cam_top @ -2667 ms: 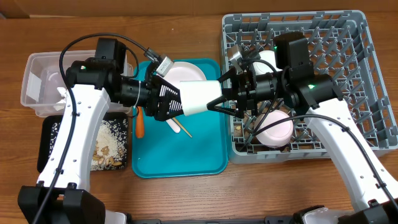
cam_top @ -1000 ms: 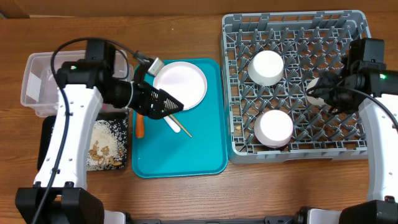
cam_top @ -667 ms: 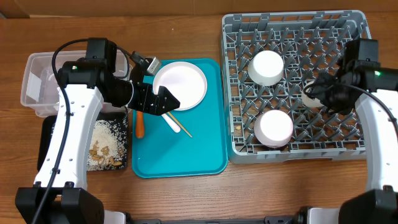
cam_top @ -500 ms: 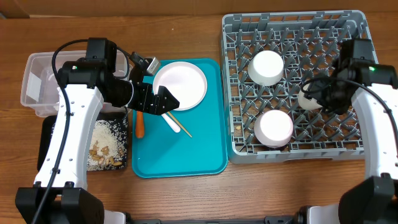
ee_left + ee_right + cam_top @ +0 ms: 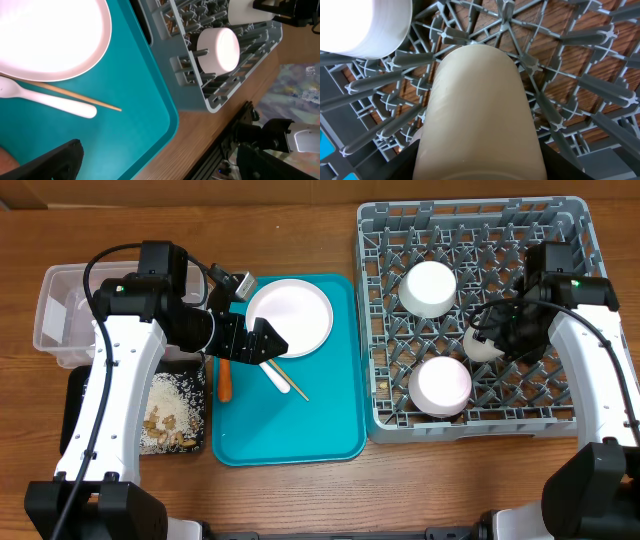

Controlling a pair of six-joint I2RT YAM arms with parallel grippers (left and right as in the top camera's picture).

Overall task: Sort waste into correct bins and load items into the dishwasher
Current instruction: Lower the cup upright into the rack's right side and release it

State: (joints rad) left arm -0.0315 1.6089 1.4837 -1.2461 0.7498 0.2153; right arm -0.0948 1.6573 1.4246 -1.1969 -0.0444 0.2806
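Right gripper (image 5: pixel 494 340) half-closed on the small cream cup (image 5: pixel 480 345) — its long axis points toward 9 o'clock, above the grey pegged dish rack (image 5: pixel 572 240).

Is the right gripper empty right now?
No, the right gripper is closed on a pale cup over the dish rack.

The left arm stretches forward and inward. Its tool (image 5: pixel 262 345) is tilted halfway down, with jaws spread wide and nothing between them. The right arm bends back inward. Its tool (image 5: pixel 500 338) points nearly straight down, jaws clamped around a small cup (image 5: pixel 482 345).
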